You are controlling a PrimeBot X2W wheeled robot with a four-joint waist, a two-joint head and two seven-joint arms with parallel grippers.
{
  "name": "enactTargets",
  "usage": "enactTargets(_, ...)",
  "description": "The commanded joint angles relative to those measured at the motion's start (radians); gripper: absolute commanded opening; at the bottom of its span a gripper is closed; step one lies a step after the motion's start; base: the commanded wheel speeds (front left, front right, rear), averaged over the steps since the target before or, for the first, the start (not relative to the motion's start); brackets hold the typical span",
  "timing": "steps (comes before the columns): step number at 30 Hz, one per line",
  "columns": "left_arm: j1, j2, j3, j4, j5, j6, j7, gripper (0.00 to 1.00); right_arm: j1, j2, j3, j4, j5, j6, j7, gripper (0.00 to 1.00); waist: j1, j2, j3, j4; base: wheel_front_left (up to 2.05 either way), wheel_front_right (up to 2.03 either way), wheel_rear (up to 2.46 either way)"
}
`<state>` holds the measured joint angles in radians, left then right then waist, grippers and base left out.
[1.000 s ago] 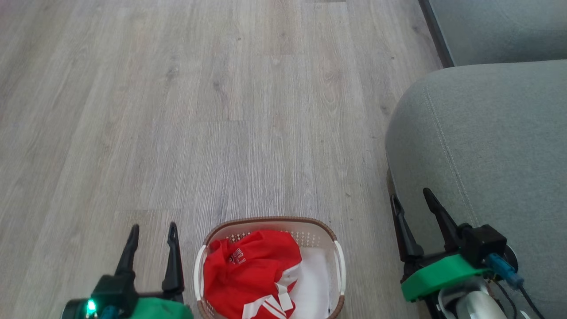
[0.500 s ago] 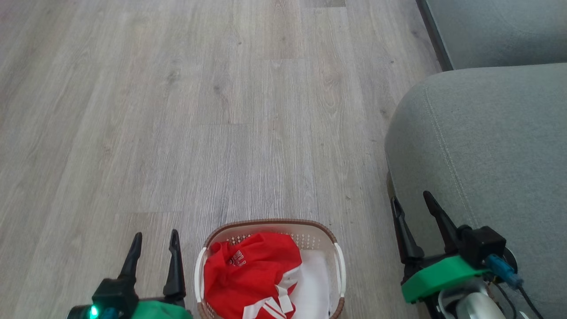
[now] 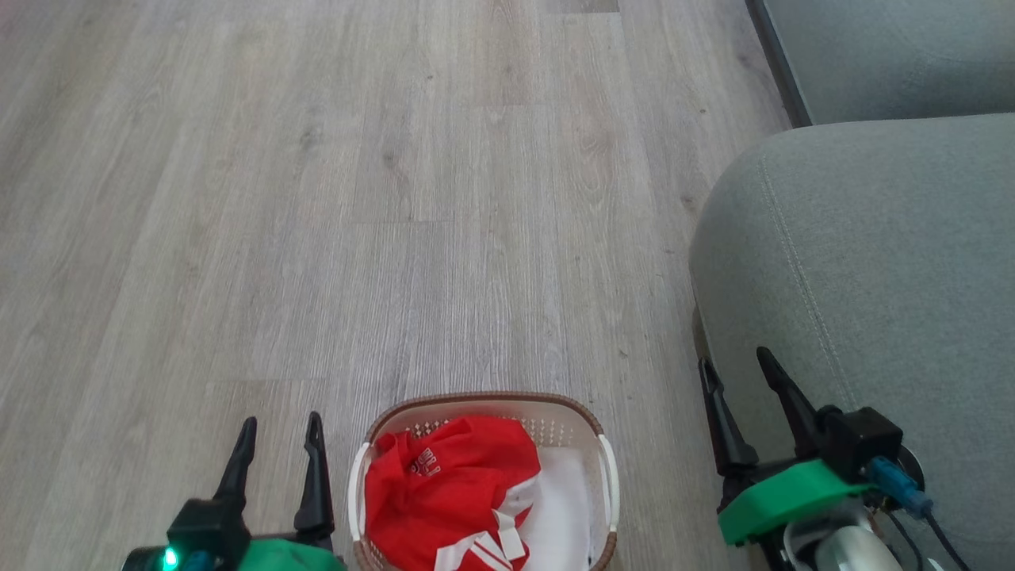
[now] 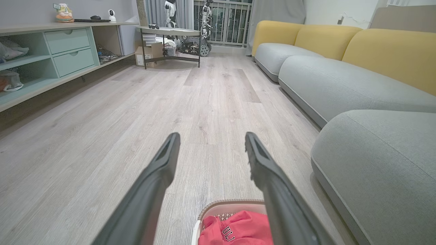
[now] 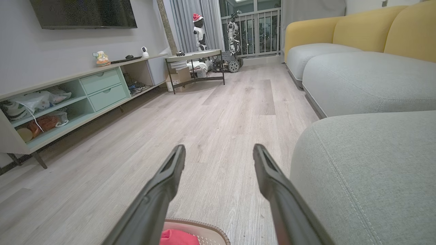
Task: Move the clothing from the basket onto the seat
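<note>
Clothing [image 3: 444, 484] lies in the basket [image 3: 484, 399] between left gripper [image 3: 282, 418] and right gripper [image 3: 733, 357], both with jaws spread and empty — seat [image 3: 872, 254] edge just right, floor [image 3: 396, 198] stretching ahead.

A: Head view: how is the pale grey wood-plank floor [image 3: 444, 198] lit?
B: Bright, even, diffuse; shadows faint and soft-edged; focus sharp.
A: Wrist views?
B: The tall glazed balcony doors [image 4: 221, 25] at the far end are dark; the floor brightens toward them; wide-angle stretching at the edges.
</note>
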<state>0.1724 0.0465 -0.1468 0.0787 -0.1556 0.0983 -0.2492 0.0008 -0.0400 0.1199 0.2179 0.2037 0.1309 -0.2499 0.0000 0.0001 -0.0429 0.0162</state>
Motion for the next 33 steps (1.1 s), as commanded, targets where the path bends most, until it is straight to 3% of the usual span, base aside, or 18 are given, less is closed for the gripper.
enactTargets(1, -0.037, 0.004, 0.031, -0.026, -0.01, 0.003, -0.013, 1.0, -0.048, -0.01, 0.022, -0.028, 0.005, 0.0, -0.012, 1.0, 0.0, -0.0001, 0.0, 0.0, 0.0, 0.0, 0.0)
enactTargets(11, -0.048, 0.004, -0.002, -0.005, -0.002, -0.011, -0.013, 1.0, -0.046, -0.01, 0.01, -0.025, 0.016, 0.0, -0.012, 1.0, 0.0, -0.0001, 0.019, 0.005, 0.0, 0.0, 0.0)
enactTargets(18, -0.102, 0.004, -0.079, 0.081, 0.027, -0.036, -0.013, 1.0, -0.061, -0.01, -0.004, -0.033, 0.009, 0.0, -0.012, 1.0, 0.0, -0.0001, 0.08, 0.005, 0.0, 0.0, 0.0)
enactTargets(24, -0.216, 0.006, -0.134, 0.242, 0.074, -0.064, -0.013, 1.0, -0.113, -0.01, -0.033, -0.057, -0.009, 0.0, -0.012, 1.0, 0.0, -0.0001, 0.219, -0.002, 0.0, 0.0, 0.0)
enactTargets(33, -0.518, 0.005, -0.212, 0.477, 0.145, -0.101, -0.013, 1.0, -0.263, -0.01, -0.073, -0.124, -0.041, 0.0, -0.012, 1.0, 0.0, -0.0001, 0.543, -0.032, 0.0, 0.0, 0.0)
